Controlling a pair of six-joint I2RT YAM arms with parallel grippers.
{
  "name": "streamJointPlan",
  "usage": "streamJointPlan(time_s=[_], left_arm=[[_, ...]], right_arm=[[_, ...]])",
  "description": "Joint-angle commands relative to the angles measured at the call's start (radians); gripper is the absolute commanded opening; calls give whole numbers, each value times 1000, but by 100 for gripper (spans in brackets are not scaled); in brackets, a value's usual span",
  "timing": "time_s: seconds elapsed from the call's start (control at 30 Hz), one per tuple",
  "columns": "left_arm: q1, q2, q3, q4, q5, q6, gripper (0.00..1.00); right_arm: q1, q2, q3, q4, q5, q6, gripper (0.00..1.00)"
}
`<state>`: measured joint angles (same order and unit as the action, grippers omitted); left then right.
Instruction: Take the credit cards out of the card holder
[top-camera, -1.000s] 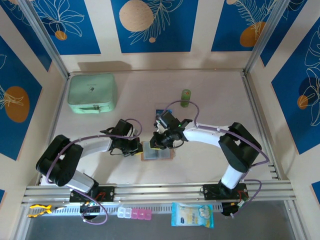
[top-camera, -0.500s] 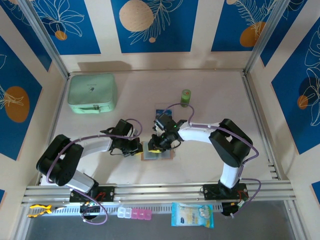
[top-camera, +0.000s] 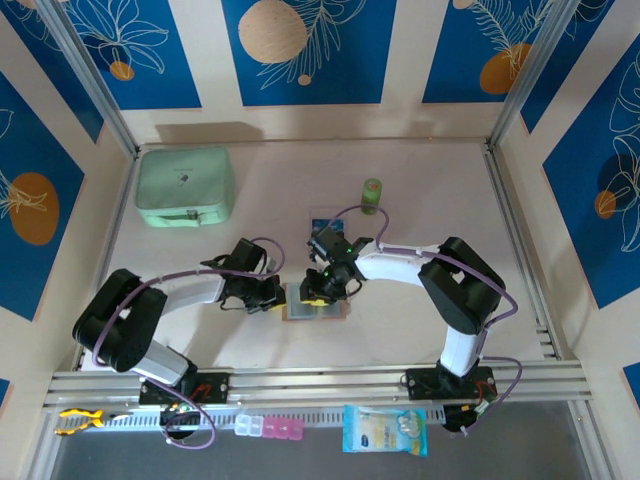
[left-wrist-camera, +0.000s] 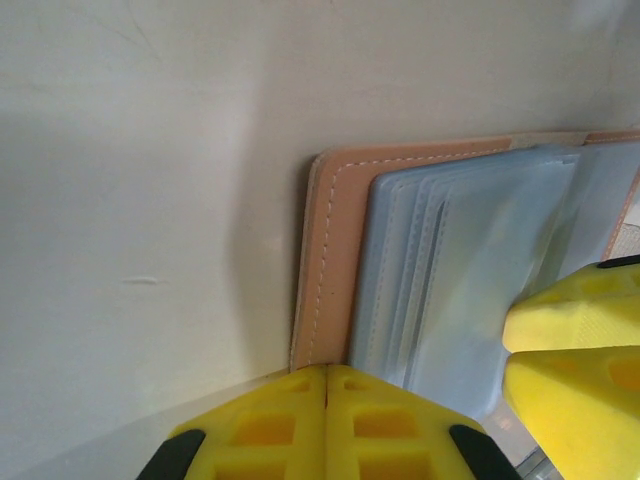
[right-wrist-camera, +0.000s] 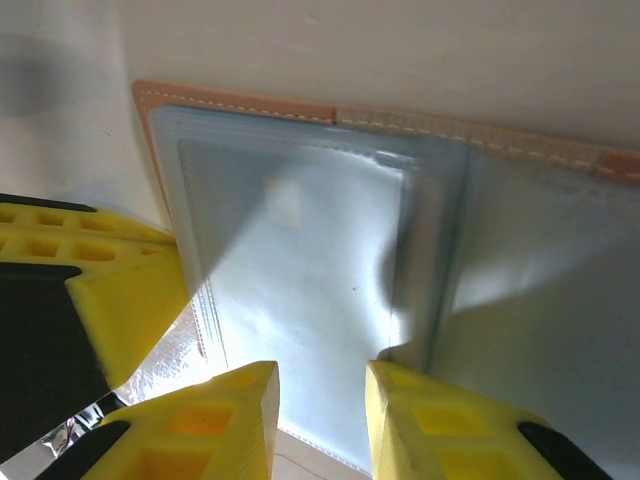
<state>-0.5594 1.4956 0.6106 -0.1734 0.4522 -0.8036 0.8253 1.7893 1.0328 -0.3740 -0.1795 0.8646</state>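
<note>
The card holder (top-camera: 318, 308) lies open on the table, its tan edge (left-wrist-camera: 330, 250) and grey-blue pocket panels (right-wrist-camera: 300, 260) facing up. My left gripper (left-wrist-camera: 328, 375) is shut, with its tips pressed on the holder's left edge. My right gripper (right-wrist-camera: 320, 385) stands slightly open just above the left pocket panel, with nothing between its fingers. Its yellow fingers (left-wrist-camera: 570, 340) also appear in the left wrist view. I cannot tell whether credit cards sit in the pockets. A small blue card (top-camera: 320, 224) lies on the table behind the right wrist.
A mint-green zip pouch (top-camera: 185, 186) sits at the back left. A small green bottle (top-camera: 372, 195) stands behind the right arm. On the front rail lie a yellow tool (top-camera: 80, 418), a pill box (top-camera: 268, 428) and a blue packet (top-camera: 385, 430).
The right gripper's jaws have parted a little over the holder, and the right arm's elbow has swung left. The left gripper has stayed shut on the holder's edge.
</note>
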Motion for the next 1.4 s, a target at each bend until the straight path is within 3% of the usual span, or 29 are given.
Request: streamJointPlan(time_s=[0.0,0.7,1.37], left_arm=[[-6,24,9,-52,-41,18,2],[-7,-65,59,-116,-48,10,3],[-83,-15,84,23,1,-97,24]], right_arm=[[-2,2,12,-53,23,-14,29],[-9,-9,-16,-34,23,-10,28],[-73,-40,-151,144,-88,37,26]])
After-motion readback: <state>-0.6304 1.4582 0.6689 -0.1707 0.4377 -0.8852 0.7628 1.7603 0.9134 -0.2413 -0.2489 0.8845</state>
